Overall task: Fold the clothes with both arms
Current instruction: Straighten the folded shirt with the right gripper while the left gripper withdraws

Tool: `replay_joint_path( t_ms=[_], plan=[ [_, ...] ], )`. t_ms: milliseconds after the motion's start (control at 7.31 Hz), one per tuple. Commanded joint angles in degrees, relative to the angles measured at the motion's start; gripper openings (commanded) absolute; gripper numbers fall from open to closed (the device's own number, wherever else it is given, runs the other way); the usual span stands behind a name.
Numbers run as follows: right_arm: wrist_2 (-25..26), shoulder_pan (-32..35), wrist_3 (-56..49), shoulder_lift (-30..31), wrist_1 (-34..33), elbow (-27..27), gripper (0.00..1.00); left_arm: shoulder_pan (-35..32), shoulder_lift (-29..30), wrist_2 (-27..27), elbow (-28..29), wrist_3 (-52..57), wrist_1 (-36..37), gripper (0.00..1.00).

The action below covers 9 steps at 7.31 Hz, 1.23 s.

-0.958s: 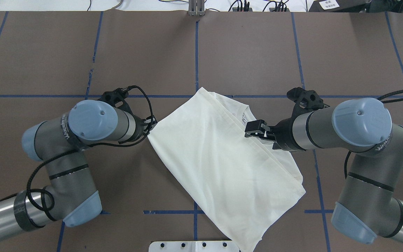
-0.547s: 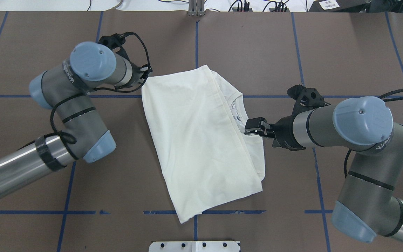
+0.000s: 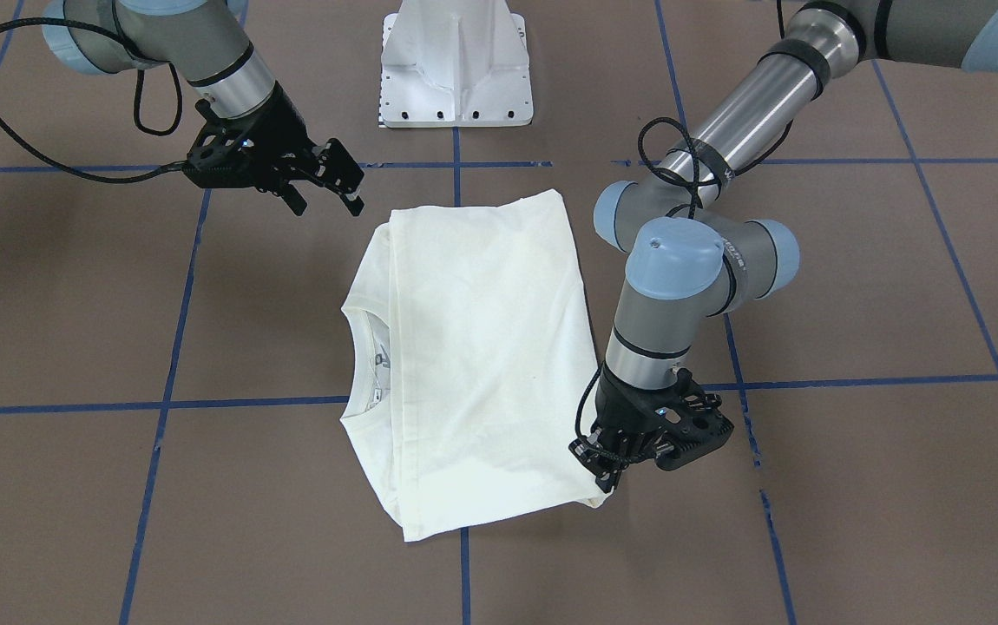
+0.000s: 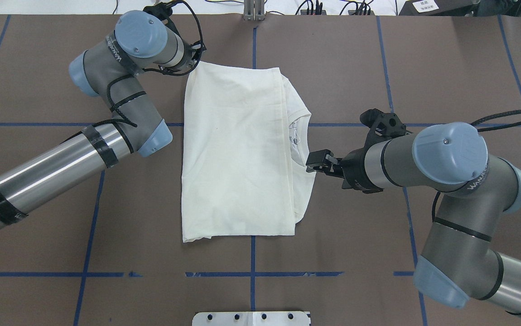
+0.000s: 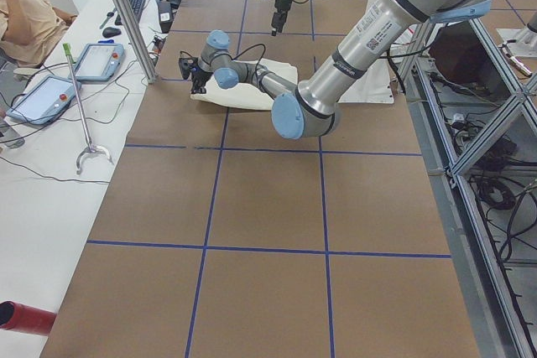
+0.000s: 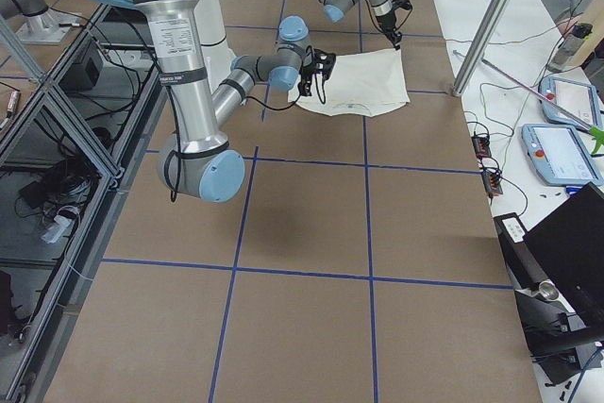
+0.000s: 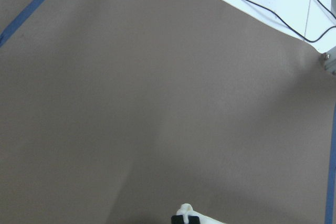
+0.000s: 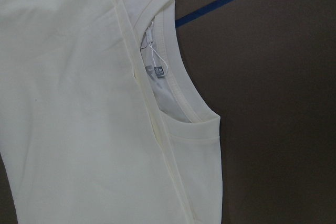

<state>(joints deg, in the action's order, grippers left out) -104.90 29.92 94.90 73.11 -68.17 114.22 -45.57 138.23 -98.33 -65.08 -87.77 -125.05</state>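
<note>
The cream-white shirt (image 4: 238,154) lies folded flat mid-table, plain side up and collar towards my right arm; the cat graphic is hidden. It also shows in the front view (image 3: 482,347) and the right wrist view (image 8: 68,103). My left gripper (image 4: 195,58) is at the shirt's far left corner, low over the table (image 3: 607,476). The left wrist view shows a bit of cream cloth (image 7: 185,211) pinched between its fingertips. My right gripper (image 3: 325,195) is open and empty, hovering beside the shirt's right edge near the collar (image 4: 311,164).
The white pedestal base (image 3: 456,61) stands at the table's near edge. Blue tape lines (image 4: 93,199) cross the brown table. An operators' bench with tablets (image 5: 96,60), cables and a seated person (image 5: 25,14) runs along the far side, behind a metal post (image 5: 126,14).
My left gripper has pulled its shirt corner away from me across the table, which swung the shirt from diagonal to square. My right gripper has shifted slightly towards the shirt.
</note>
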Motion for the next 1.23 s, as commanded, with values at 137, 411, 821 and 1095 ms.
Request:
replay_joint_path(
  t_ms=[137, 411, 821, 1095],
  plan=[
    [8.9, -8.1, 7.4, -3.6, 0.0, -6.3, 0.98, 0.3, -10.6, -4.2, -19.9, -0.1, 4.5, 0.58],
    [15.2, -12.5, 11.7, -5.2, 0.0, -9.5, 0.94, 0.6, -11.0, -4.1, -19.9, -0.1, 4.5, 0.59],
    [15.5, -14.4, 11.9, -5.2, -1.2, -9.6, 0.83, 0.9, -11.0, -3.9, -19.7, -0.1, 4.5, 0.60],
    [15.5, -14.3, 12.0, -5.2, -1.7, -9.6, 0.69, 1.1, -11.0, -3.8, -19.6, -0.1, 4.5, 0.61]
  ],
)
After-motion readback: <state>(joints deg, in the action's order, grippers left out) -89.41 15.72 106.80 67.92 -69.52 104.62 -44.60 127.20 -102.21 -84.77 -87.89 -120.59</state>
